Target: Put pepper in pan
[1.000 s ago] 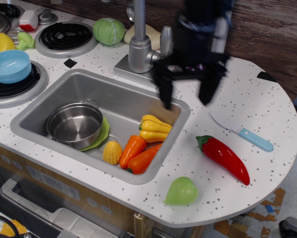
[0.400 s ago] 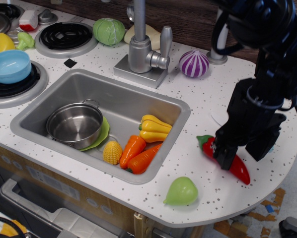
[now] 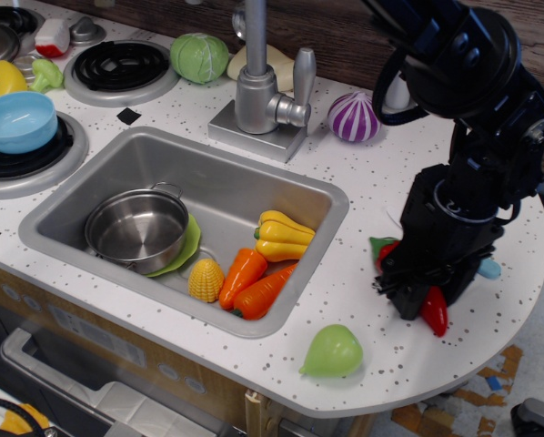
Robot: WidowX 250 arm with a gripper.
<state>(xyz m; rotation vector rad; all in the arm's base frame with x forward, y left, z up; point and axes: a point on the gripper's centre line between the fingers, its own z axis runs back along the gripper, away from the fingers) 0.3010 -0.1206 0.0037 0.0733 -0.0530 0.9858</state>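
The red pepper lies on the white counter right of the sink; only its green stem cap (image 3: 379, 246) and red tip (image 3: 434, 311) show. My black gripper (image 3: 421, 289) has come down over the pepper's middle and hides it, with its fingers on either side. I cannot tell whether the jaws have closed on it. The shiny steel pan (image 3: 134, 229) stands empty at the left end of the sink (image 3: 145, 155), on a green plate, far to the left of the gripper.
A yellow bell pepper (image 3: 284, 235), two carrots (image 3: 254, 278) and a corn cob (image 3: 206, 279) lie in the sink's right half. A green pear (image 3: 331, 350) sits near the counter's front edge. A purple onion (image 3: 355, 116) sits by the faucet (image 3: 254, 82). A blue bowl (image 3: 17, 120) sits on the left burner.
The gripper swung from above the sink's back edge to the right and came down onto the red pepper, now covering its middle. The pepper has shifted slightly.
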